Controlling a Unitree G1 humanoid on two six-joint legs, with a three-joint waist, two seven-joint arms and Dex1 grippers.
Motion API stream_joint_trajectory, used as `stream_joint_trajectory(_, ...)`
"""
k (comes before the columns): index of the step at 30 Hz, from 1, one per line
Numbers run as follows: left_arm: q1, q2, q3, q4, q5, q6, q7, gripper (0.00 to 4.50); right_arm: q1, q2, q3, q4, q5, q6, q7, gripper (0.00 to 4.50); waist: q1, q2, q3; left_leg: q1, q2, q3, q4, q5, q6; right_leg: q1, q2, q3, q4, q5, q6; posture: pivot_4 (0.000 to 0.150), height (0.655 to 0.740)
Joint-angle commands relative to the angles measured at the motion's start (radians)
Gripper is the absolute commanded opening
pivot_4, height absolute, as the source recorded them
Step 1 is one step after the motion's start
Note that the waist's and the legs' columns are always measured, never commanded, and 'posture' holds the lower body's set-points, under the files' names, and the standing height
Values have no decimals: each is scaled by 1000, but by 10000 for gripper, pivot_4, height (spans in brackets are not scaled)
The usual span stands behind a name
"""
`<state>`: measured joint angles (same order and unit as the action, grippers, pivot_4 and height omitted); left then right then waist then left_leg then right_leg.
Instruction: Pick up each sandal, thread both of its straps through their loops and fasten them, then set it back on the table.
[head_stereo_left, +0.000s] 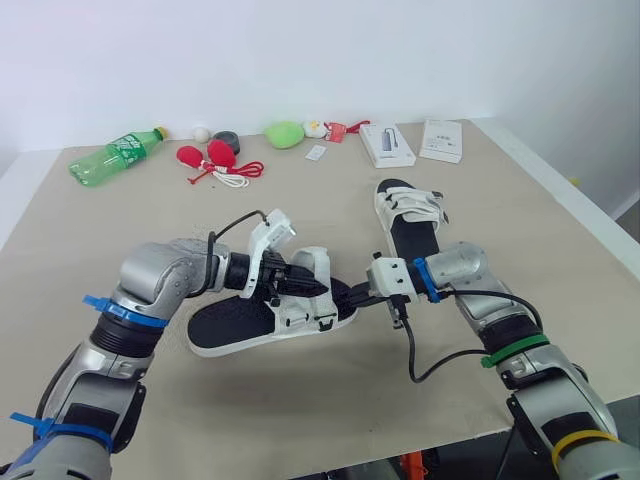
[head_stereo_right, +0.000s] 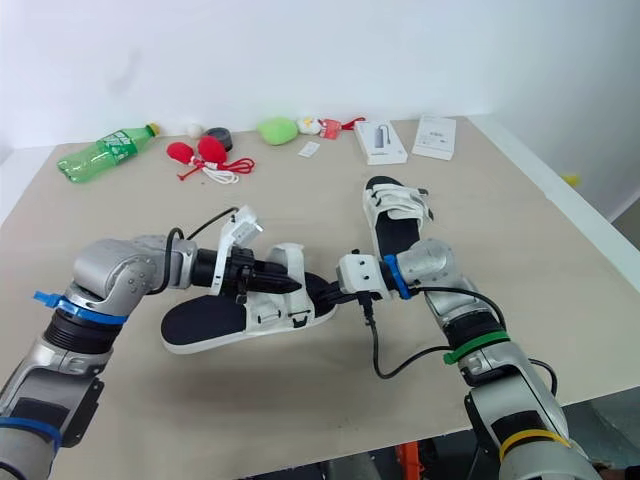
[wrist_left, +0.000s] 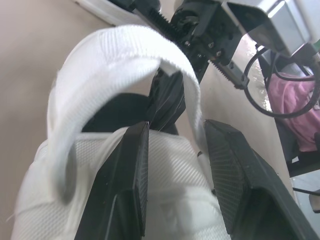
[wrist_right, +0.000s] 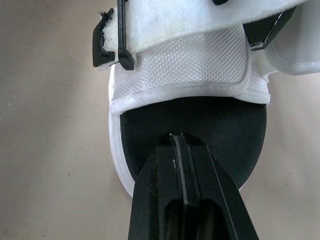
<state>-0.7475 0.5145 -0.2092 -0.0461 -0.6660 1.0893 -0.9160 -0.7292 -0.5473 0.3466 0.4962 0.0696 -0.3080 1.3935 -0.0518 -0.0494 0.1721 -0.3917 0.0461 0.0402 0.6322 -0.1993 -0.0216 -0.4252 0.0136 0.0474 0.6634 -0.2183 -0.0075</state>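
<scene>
White mesh straps and a black footbed are marking the near sandal (head_stereo_left: 225, 322), which is lying flat on the beige table (head_stereo_left: 300, 410) and which we are taking as our landmark.

The left gripper (head_stereo_left: 305, 285) is reaching over this sandal from its heel side. Its two fingers (wrist_left: 132, 170) are standing well apart and hovering over the white upper, one to each side of the middle. Just ahead of those fingers, a strap (wrist_left: 115, 50) is arching up off the sandal in a loose loop.

The right gripper (head_stereo_left: 352, 296) is meeting the sandal from the opposite end. In the right wrist view we are seeing its fingers (wrist_right: 176, 150) pressed together, nothing showing between them, with the tips lying over the black footbed at the rounded end, just short of the white upper. The two grippers are thus facing each other across the strapped part of the sandal.

The far sandal (head_stereo_left: 410, 225) is lying beyond the near sandal, on the right gripper's side and apart from it. Farther beyond the near sandal, a green bottle (head_stereo_left: 115, 157) and two white boxes (head_stereo_left: 388, 145) are lying along the table's far edge.
</scene>
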Motion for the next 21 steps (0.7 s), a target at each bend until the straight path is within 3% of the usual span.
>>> stream_joint_trajectory(1, -39, -17, 50, 3, -8, -19, 2, 17555, -1, -4, 16, 37, -53, 10, -9, 0, 0, 0, 0, 0, 0, 0, 0, 0, 0, 0, 0, 0, 0, 0, 0, 1500, 7400)
stream_joint_trajectory(4, -48, -30, 64, 8, -6, -20, 5, 17555, 2, -6, 16, 38, -54, 8, -10, 0, 0, 0, 0, 0, 0, 0, 0, 0, 0, 0, 0, 0, 0, 0, 0, 1500, 7400)
stream_joint_trajectory(6, -48, -32, 66, 4, -13, -17, -7, 12636, 2, -7, 16, 38, -54, 9, -10, 0, 0, 0, 0, 0, 0, 0, 0, 0, 0, 0, 0, 0, 0, 0, 0, 1500, 7400)
stream_joint_trajectory(9, -26, -23, 51, -14, -12, -17, -22, 690, 3, -10, 15, 37, -54, 8, -10, 0, 0, 0, 0, 0, 0, 0, 0, 0, 0, 0, 0, 0, 0, 0, 0, 1500, 7400)
stream_joint_trajectory(21, 91, -19, -4, -135, -31, 28, -19, 690, 3, -8, 17, 39, -57, 0, -12, 0, 0, 0, 0, 0, 0, 0, 0, 0, 0, 0, 0, 1, 0, 0, 0, 1500, 7400)
